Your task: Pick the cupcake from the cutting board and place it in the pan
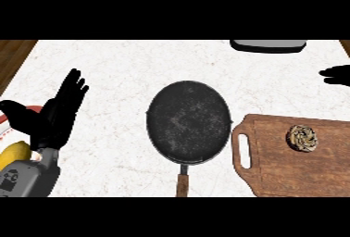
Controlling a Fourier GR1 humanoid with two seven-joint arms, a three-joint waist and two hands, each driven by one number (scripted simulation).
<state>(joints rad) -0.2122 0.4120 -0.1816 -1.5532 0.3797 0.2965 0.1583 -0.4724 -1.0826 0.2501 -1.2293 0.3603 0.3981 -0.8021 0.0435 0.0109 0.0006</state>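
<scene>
Well, the right hand, too cropped to read, should drop squarely over the cupcake on the cutting board; the left hand rests, fingers spread wide, holding nothing.

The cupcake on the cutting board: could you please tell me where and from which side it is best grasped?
Probably round its sides, coming down from above with the right hand, the nearer one. The cupcake stands upright, swirled top up, alone on the cutting board, so its flanks seem free all round.
</scene>
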